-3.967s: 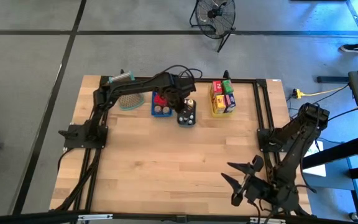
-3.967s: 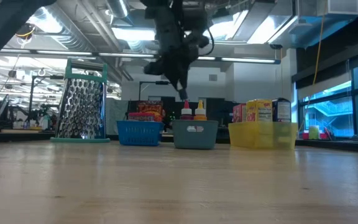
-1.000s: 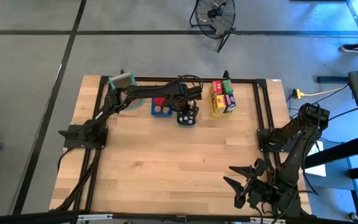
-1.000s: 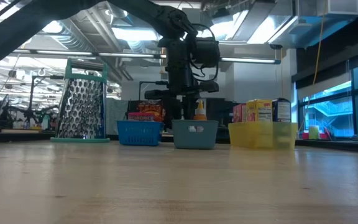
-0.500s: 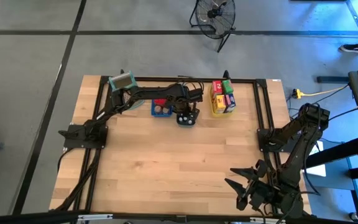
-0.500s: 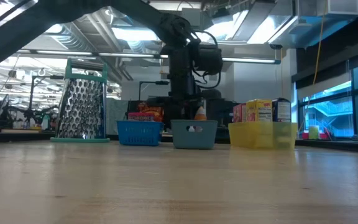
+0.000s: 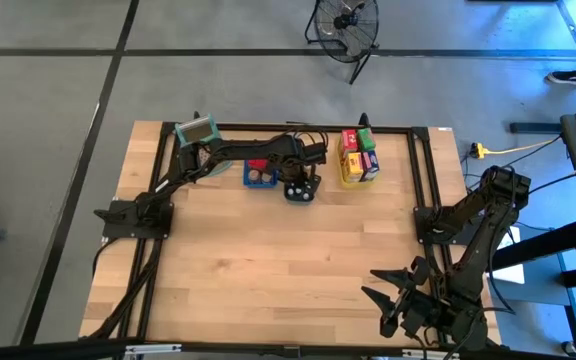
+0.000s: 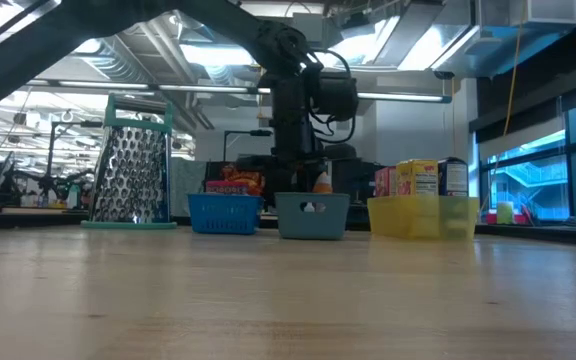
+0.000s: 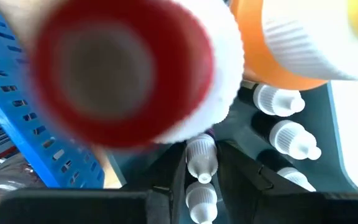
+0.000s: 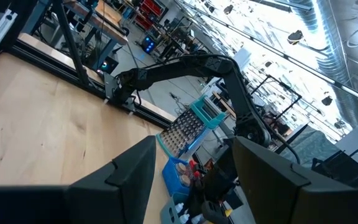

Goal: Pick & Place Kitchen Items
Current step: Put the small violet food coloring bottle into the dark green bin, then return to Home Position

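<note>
— Wooden bench (image 7: 268,270), open workshop behind it, three trays along the far edge. What is the left arm doing?

— Starting at its fingers: I cannot tell if they are pinching or just straddling. My left wrist view is filled by a red-capped bottle (image 9: 123,68) right under the camera, with an orange bottle (image 9: 272,62) touching or just beside it. Several small white bottles (image 9: 201,155) stand lower in the same grey tray (image 8: 313,215).

— And what changed?

— A few seconds ago the left gripper (image 8: 293,170) hung well above that tray. It has since dropped straight into it, and over the last half second it has barely moved. I read that as the reach being over and the grab on a small white-capped bottle being due or under way.

— Around it?

— The blue tray (image 8: 223,213) sits just beside the grey one, with the metal box grater beyond. The yellow tray (image 8: 418,217) with its cartons (image 7: 358,150) is on the other side. The right gripper (image 10: 191,186) waits at the near corner, fingers spread and empty.

— The risk?

— Knocking the orange bottle on the lift.
</note>
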`<state>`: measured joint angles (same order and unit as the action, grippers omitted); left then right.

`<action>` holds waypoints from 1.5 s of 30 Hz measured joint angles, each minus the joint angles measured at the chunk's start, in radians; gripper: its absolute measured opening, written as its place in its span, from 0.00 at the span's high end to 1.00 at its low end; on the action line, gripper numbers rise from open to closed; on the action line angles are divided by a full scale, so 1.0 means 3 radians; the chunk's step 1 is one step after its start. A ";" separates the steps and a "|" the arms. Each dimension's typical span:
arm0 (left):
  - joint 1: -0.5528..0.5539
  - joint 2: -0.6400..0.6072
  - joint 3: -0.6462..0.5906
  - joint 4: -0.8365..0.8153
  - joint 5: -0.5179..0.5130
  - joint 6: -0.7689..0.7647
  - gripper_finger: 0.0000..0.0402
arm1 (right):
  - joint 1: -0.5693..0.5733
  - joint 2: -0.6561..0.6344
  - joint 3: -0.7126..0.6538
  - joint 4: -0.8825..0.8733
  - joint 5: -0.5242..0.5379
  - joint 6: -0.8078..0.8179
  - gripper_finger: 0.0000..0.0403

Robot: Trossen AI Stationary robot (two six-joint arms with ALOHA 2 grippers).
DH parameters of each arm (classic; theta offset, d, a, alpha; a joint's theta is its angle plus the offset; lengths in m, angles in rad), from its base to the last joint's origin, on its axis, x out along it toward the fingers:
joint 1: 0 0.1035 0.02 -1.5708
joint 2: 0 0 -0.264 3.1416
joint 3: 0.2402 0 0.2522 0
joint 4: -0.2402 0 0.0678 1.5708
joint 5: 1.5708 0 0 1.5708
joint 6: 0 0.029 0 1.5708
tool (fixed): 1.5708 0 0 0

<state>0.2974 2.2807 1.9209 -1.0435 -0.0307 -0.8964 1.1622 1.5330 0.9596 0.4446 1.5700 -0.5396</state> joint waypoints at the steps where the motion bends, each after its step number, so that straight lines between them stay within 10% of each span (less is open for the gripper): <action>1: -0.0001 0.0000 0.0000 0.0000 0.0003 0.0001 0.80 | 0.0000 0.0000 0.0000 0.0000 0.0000 0.0000 0.46; 31: -0.0044 -0.0006 0.0501 -0.0162 0.0164 0.0179 0.64 | 0.0000 0.0000 0.0000 0.0000 -0.0001 0.0000 0.46; 45: -0.0052 -0.0040 0.1445 -0.1544 0.0080 0.0786 0.72 | 0.0008 0.0000 0.0000 0.0016 -0.0129 0.0068 0.46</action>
<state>0.2818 2.2687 2.3545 -1.5066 -0.0067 -0.6606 1.1645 1.5330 0.9596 0.4495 1.5314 -0.5192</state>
